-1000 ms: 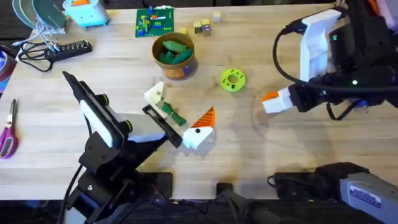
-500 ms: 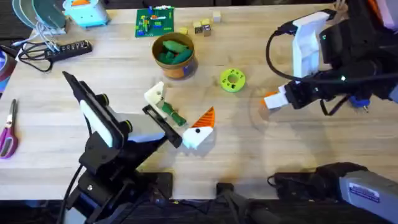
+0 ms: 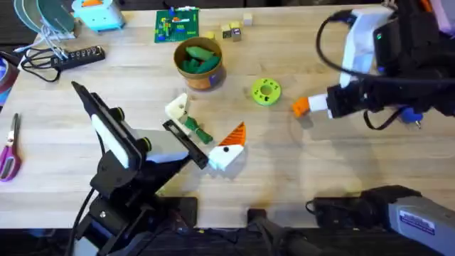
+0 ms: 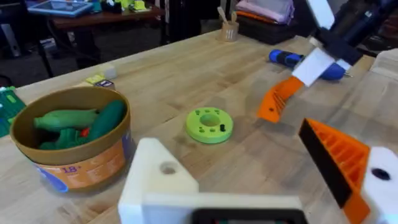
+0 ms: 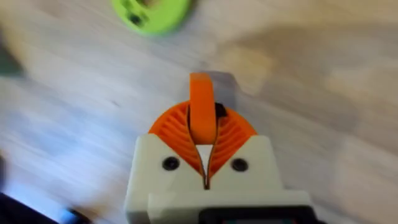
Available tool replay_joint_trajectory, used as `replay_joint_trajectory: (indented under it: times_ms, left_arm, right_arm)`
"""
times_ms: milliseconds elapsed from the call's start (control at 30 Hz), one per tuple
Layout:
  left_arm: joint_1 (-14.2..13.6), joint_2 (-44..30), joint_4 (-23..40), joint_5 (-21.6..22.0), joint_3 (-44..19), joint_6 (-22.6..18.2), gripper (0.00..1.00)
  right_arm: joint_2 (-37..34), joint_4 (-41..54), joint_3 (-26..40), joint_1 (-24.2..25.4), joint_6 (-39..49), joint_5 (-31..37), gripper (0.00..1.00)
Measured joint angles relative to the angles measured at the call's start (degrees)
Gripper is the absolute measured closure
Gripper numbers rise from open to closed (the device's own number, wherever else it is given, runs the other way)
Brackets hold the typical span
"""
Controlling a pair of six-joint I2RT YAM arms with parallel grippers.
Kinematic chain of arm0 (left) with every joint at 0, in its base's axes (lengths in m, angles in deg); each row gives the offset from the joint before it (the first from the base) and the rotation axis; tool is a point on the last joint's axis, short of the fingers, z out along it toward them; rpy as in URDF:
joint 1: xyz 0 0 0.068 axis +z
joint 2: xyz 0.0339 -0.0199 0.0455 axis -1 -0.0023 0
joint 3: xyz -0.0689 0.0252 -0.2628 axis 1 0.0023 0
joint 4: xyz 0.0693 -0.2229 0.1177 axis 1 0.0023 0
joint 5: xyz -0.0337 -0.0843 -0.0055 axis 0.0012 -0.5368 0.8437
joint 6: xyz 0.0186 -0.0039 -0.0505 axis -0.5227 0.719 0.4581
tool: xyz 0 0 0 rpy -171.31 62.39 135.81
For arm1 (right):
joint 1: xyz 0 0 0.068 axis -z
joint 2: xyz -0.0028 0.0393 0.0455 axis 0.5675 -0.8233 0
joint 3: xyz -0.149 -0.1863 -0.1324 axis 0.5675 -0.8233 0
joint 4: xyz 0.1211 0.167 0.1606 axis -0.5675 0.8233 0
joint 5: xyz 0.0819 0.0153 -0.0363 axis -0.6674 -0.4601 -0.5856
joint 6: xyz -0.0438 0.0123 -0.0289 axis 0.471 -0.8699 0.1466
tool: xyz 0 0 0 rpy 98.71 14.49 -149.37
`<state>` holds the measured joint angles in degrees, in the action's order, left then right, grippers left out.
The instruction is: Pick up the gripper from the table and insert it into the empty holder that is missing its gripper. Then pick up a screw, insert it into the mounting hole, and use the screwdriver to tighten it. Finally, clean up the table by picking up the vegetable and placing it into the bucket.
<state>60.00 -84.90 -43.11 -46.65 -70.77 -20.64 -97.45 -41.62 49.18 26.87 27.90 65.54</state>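
My right gripper (image 3: 323,105) (image 5: 202,140) hovers over the table right of centre, shut on the small orange gripper piece (image 3: 300,106) (image 5: 200,109) (image 4: 277,102). My left gripper (image 3: 206,122) stands open low over the table. One of its fingers is the plain white holder (image 3: 177,109) (image 4: 155,180); the other carries an orange ribbed pad (image 4: 339,158). The slim green vegetable (image 3: 194,129) lies between them. The orange-brown bucket (image 3: 207,77) (image 4: 74,168) stands behind with plump green toys inside. The blue screwdriver (image 4: 297,61) lies under the right arm. I cannot make out a screw.
A lime-green disc (image 3: 266,92) lies between the bucket and the right gripper. Along the back edge are a green circuit board (image 3: 178,25), small wooden blocks (image 3: 232,30) and a power strip (image 3: 75,57). Scissors (image 3: 8,151) lie at the far left.
The right gripper has carried the orange piece a little to the left and farther from the front edge. The left arm has not moved.
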Motion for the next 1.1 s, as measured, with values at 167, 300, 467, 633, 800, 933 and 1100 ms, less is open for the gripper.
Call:
replay_joint_trajectory:
  times_ms: [167, 300, 467, 633, 800, 933, 1100]
  left_arm:
    - [0.00, 0.00, 0.00, 0.00, 0.00, 0.00, 0.008]
    - [0.00, 0.00, 0.00, 0.00, 0.00, 0.00, 0.008]
    - [0.00, -0.01, 0.00, -0.01, 0.00, 0.03, 0.008]
    - [0.00, -0.02, 0.00, -0.22, 0.00, 2.36, 0.008]
    - [0.00, -0.01, -0.02, -0.52, 0.00, 4.70, 0.008]
    - [0.00, -0.01, -0.02, -0.66, 0.00, 5.39, 0.008]
    - [0.00, -0.02, -0.02, -0.68, 0.00, 5.77, 0.008]
  right_arm:
    - [0.91, -13.18, 0.80, -0.35, -14.30, -13.46, 0.992]
    - [-2.09, -23.30, 1.16, -1.70, -26.47, -24.05, 0.992]
    - [-9.17, -37.65, 1.20, -4.72, -38.68, -37.33, 0.992]
    - [-17.02, -52.89, 1.27, -8.55, -51.53, -47.57, 0.992]
    - [-22.17, -59.85, 1.27, -11.71, -60.97, -54.27, 0.992]
    - [-25.25, -59.94, 1.27, -13.18, -65.81, -56.93, 0.992]
    - [-27.33, -59.95, 1.27, -13.29, -69.13, -59.43, 0.992]
